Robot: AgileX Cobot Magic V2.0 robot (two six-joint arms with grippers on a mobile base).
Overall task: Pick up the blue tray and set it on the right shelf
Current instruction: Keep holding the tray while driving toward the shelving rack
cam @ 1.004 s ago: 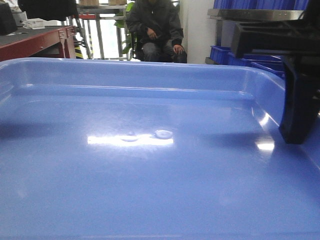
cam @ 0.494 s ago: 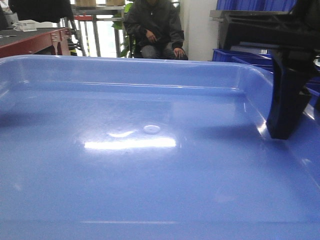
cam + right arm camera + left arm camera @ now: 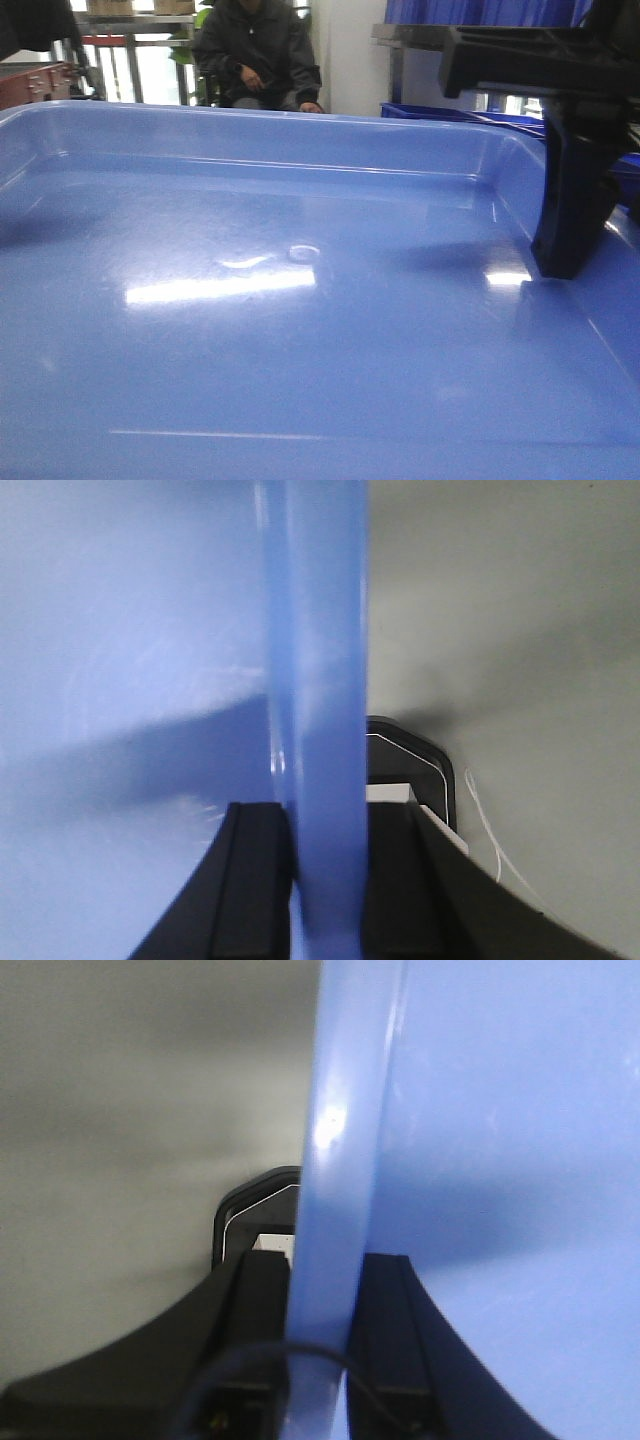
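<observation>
Finding: you have the blue tray held between both arms, one clamp on each side wall. It fills the front-facing view, open side up and near level, with nothing in it.

Left gripper: the fingers straddle the tray's rolled rim, one inside and one outside, pressed against the plastic. It is a clenched grasp on the wall.

Right gripper: the same arrangement on the opposite rim, clamped from both faces. In the front view only its inner finger shows, reaching down the inside of the wall to the tray floor.

Reason for the hold: a wide, shallow, glossy tray gives one clamp no balance. Opposed pinches over the raised rim keep it flat, and the rolled lip gives the fingers something to bear against.

Position: both wrist views show a blurred grey surface and a partly hidden black-and-white object beyond the rim, so you cannot confirm from them what lies under the tray.

Destination: the right shelf shows as a steel rail and upright past the far right corner, with dark-blue bins beside it. The tray is not on it. A seated person is straight ahead, so watch that clearance.
</observation>
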